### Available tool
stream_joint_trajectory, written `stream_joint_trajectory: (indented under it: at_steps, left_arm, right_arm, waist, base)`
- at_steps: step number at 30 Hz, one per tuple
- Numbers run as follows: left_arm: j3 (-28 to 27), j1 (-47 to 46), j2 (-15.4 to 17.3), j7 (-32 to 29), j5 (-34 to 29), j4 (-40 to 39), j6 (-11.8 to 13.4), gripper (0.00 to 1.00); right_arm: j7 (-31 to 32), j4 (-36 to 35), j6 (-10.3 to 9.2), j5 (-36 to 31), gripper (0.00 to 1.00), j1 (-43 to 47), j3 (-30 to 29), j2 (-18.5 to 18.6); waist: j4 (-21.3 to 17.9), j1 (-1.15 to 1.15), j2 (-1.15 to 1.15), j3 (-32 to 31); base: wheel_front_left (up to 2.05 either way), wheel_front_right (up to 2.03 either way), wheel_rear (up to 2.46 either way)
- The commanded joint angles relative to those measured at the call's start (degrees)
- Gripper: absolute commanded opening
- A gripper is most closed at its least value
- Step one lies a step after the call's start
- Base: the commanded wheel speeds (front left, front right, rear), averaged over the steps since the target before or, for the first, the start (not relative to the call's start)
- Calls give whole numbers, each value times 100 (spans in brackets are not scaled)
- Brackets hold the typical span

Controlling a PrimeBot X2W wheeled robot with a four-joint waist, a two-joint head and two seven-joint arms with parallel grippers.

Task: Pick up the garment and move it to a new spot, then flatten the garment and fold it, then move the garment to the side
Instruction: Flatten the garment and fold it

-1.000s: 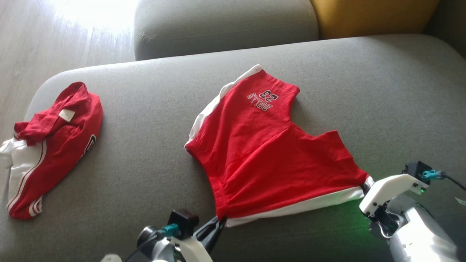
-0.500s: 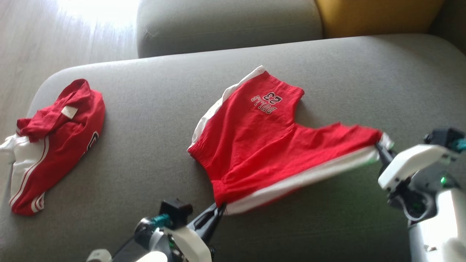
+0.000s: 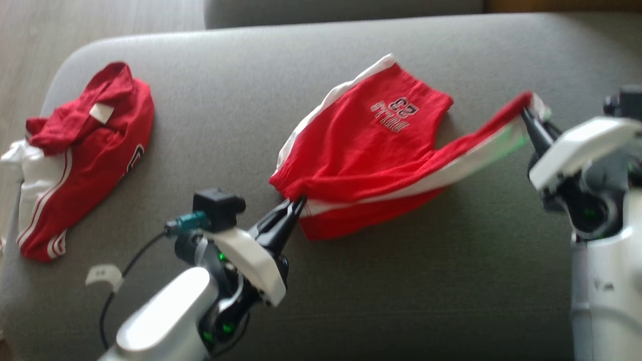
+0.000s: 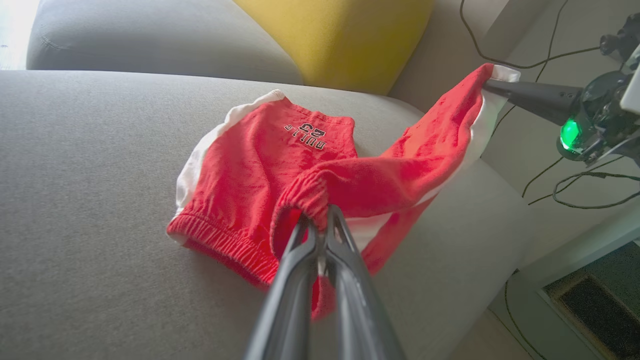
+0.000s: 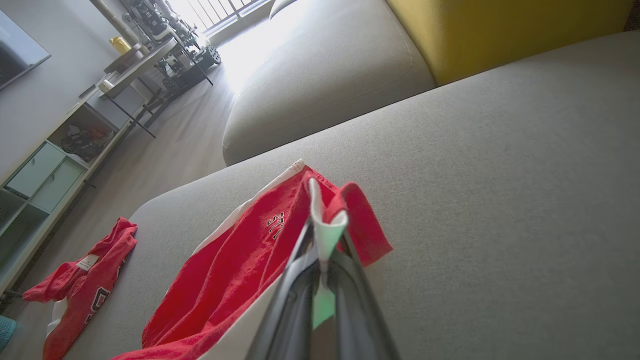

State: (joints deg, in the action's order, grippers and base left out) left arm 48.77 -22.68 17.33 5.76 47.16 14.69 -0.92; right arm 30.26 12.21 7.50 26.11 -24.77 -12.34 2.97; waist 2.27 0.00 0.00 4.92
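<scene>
Red shorts (image 3: 366, 145) are on the grey sofa seat (image 3: 225, 125), right of centre in the head view. One leg lies flat with the BULLS 23 print (image 3: 393, 109) up, and the other leg is lifted off the cushion. The left gripper (image 3: 296, 205) is clamped on the waistband end nearest the robot. The right gripper (image 3: 526, 113) is clamped on the hem corner of the raised leg, white side stripe between its fingers. The held edge sags between the two grippers, with its long axis running from lower left to upper right across the head view. The flat leg lies beyond that line, away from the robot, so the fold likely means carrying the held edge forward over it. The left gripper is nearer the flat leg's waistband, and the right is out past the hem. The left wrist view shows the elastic bunched at the fingertips and a gap under the raised leg, which the head view flattens. The right wrist view shows the pinched white corner close up, and a red jersey (image 5: 80, 290) well apart at the seat's far end. A yellow cushion (image 4: 340, 40) sits behind.
</scene>
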Motion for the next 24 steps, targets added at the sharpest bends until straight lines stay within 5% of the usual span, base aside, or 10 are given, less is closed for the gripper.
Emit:
stream_joint_trajectory:
  at_steps: [1,24]
  left_arm:
    - [-311,-405,138,-27,31,-201,-35,0]
    - [-485,-1407,-424,-163,551,731,-463,0]
  right_arm:
    - [-59,-86,-1,-31,0,-502,196,-8]
    - [-1329,3965,-1,-1446,0,-3680,-133,-9]
  waist:
    - [130,0,0,248]
    - [868,0,0,1334]
  base:
    - [0,0,0]
    - [0,0,0]
